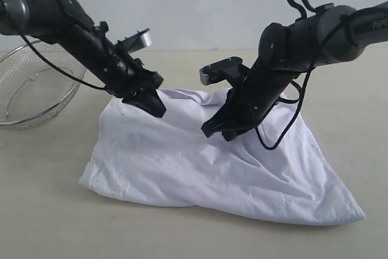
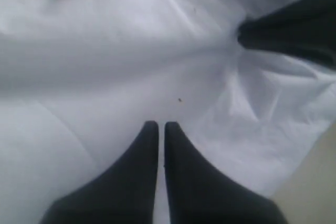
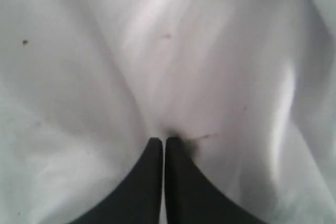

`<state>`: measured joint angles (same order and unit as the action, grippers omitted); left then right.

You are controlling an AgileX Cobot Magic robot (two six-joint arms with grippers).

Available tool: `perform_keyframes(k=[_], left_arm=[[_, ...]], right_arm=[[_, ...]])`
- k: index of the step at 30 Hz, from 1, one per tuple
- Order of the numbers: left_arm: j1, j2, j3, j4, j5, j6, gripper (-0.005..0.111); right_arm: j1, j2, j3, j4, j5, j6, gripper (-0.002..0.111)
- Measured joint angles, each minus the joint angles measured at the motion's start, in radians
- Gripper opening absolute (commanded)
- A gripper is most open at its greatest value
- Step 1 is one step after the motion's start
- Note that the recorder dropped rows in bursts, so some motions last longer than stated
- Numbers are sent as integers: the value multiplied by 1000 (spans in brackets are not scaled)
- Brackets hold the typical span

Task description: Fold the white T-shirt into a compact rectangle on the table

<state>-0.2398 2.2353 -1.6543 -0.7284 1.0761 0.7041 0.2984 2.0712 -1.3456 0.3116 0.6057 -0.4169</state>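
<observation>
A silver wire-mesh basket [image 1: 36, 92] sits at the far left of the exterior view, its round rim and fine mesh catching light, its left side cut off by the frame. Behind it runs a plain pale wall [image 1: 200, 4].

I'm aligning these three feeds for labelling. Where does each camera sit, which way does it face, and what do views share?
Exterior view: off the arms, low, facing across the table at the white T-shirt and wire-mesh basket; both arms, left gripper and right gripper show.
Left wrist view: on the left wrist, looking along its shut fingers into shirt cloth.
Right wrist view: on the right wrist, same, fingers pinching cloth.
Shared: all see the shirt.
</observation>
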Motion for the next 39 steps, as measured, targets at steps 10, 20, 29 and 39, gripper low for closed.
perform_keyframes(k=[10,20,29,39], left_arm=[[-45,-2,155,52,-134,-30,4],[-45,-4,184,45,-165,-30,4],[-45,-4,185,43,-166,-33,4],[-47,-4,185,43,-170,-33,4]], right_arm=[[0,38,-161,-7,-59,62,0],[0,188,-331,-7,55,96,0],[0,294,-467,-31,49,131,0],[-10,361,-646,-631,83,556,0]])
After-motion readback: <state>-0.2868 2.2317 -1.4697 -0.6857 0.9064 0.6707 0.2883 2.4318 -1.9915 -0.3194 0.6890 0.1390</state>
